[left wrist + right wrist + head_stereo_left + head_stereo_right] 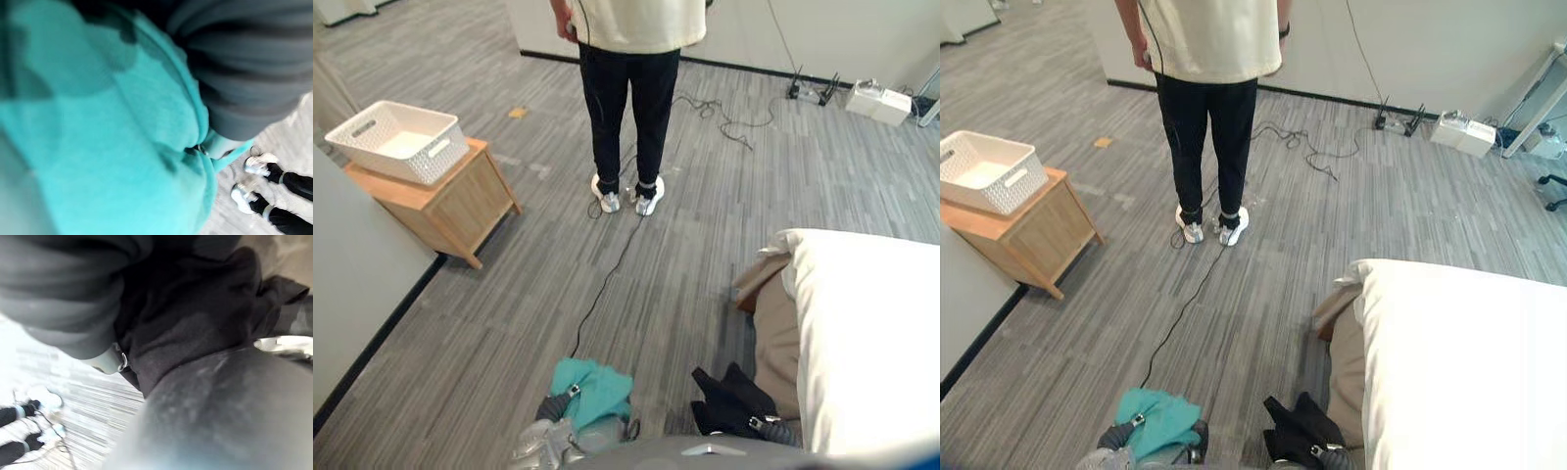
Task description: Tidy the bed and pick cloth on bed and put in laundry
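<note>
Carry step: teal fleece cloth at left robot hand, black fabric cloth at right robot hand, bottom centre, grip covered so can't tell; next, probably walk to white perforated plastic basket upper left and drop both.

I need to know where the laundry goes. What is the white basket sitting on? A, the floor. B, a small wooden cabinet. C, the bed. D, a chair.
B: the white basket rests on top of the small wooden cabinet, off to the robot's left, well apart from the bed.
</note>
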`<state>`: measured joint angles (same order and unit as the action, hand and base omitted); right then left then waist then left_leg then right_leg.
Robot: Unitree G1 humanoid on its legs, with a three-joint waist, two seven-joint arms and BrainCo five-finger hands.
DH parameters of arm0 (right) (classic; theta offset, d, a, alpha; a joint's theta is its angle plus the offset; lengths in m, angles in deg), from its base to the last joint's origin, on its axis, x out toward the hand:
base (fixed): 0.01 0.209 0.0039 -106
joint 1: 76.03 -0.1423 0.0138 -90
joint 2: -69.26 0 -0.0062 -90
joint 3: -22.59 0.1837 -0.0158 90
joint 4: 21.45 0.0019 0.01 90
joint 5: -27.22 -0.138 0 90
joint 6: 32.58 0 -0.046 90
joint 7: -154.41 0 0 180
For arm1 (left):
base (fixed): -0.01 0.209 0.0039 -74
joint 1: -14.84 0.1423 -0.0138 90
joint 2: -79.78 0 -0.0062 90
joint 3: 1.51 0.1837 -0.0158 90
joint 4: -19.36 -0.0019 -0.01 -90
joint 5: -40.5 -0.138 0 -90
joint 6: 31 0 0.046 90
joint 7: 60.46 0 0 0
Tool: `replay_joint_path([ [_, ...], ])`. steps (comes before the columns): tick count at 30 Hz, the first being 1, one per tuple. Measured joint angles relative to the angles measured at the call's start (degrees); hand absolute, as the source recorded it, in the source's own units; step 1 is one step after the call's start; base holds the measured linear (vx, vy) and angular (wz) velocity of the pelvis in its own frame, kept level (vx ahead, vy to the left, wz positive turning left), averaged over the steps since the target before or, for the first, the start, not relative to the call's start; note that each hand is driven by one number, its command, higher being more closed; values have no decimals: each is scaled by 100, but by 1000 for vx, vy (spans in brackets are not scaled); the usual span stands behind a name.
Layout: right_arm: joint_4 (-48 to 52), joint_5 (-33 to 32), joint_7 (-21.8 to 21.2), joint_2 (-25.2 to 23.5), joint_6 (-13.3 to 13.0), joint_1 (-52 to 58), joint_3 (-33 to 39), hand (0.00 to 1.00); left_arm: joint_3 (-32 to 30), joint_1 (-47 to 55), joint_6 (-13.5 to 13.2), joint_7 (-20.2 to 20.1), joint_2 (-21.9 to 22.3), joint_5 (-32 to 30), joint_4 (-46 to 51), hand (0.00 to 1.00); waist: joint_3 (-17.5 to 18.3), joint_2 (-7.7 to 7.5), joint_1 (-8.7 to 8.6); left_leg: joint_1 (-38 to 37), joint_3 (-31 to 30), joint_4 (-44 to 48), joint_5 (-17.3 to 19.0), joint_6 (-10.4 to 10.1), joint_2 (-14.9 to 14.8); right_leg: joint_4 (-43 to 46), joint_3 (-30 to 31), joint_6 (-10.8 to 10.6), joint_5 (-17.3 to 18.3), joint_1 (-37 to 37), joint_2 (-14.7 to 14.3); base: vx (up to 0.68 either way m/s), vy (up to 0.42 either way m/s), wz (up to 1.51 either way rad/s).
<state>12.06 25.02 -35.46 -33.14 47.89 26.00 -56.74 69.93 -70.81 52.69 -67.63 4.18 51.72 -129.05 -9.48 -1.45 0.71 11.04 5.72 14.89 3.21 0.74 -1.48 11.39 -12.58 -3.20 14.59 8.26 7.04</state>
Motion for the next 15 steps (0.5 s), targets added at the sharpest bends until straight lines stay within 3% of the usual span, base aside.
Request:
replay_joint_path([
  [1, 44, -138, 48, -41, -11, 37, 2, 100, -2, 4, -63, 0, 25, -159, 43, 100, 8, -31, -16, -37, 119, -151, 0, 0, 58, 45, -123, -31, 50, -16, 110, -103, 73, 47],
  [2, 37, -217, 82, -89, -30, 115, 4, 100, 5, 10, -74, 9, 12, -269, 78, 100, 45, -224, -49, -109, 235, -219, -41, 68, 104, 33, -225, -37, 70, -28, 259, -44, 70, 62],
  [3, 44, -248, 108, -105, -93, 134, 16, 100, 1, 2, -69, 38, 2, -318, 96, 100, 42, -232, -80, 21, 386, 190, -6, 168, 65, 99, -355, -70, 78, -56, 357, 38, 73, 59],
  [4, 53, -330, 109, -64, -156, 135, 26, 100, -9, 9, -60, 120, 48, -318, 96, 100, 87, -115, -84, 9, 466, 544, 231, 183, -79, 192, -456, -131, 119, -81, 384, 45, 56, 50],
  [6, 32, -387, 107, -105, -198, 149, 111, 100, -75, 58, -35, 134, 77, -308, 91, 100, 141, -112, -98, -98, 457, 195, 230, 198, 148, 264, -496, -219, 167, -107, 537, 39, 89, 24],
  [7, -185, -313, -99, -276, -347, -56, 191, 100, 258, 341, -64, 108, -10, -298, -18, 100, 490, -122, -134, -1487, 212, -2094, -731, -33, 171, -102, -557, -170, -465, 418, 202, 14, 53, 5],
  [15, -186, -359, -98, -280, -326, -62, 208, 100, 252, 340, -31, 2, -15, -298, -22, 100, 492, -122, -135, -1490, 234, -2096, -730, -34, 192, -105, -549, -133, -443, 418, 207, 0, 0, 0],
])
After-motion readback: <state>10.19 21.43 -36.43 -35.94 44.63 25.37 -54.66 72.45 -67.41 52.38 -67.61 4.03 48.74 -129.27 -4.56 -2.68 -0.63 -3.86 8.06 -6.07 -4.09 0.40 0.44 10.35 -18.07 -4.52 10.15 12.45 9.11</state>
